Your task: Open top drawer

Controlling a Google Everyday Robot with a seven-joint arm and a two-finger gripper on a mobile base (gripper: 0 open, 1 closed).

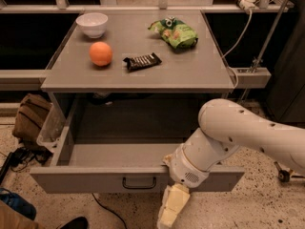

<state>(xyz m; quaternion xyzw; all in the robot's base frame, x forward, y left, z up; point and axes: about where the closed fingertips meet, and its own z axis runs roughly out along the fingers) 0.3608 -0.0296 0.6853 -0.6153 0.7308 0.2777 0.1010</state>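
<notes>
Open top drawer (81,180), end effector (171,209) below its front, aperture unclear; bowl (92,24), orange (101,54), bar (142,61), green bag (174,32) on tabletop (190,70).

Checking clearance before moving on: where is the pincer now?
In the camera view, the pincer hangs low before the front of the open top drawer, just right of its black handle.
</notes>
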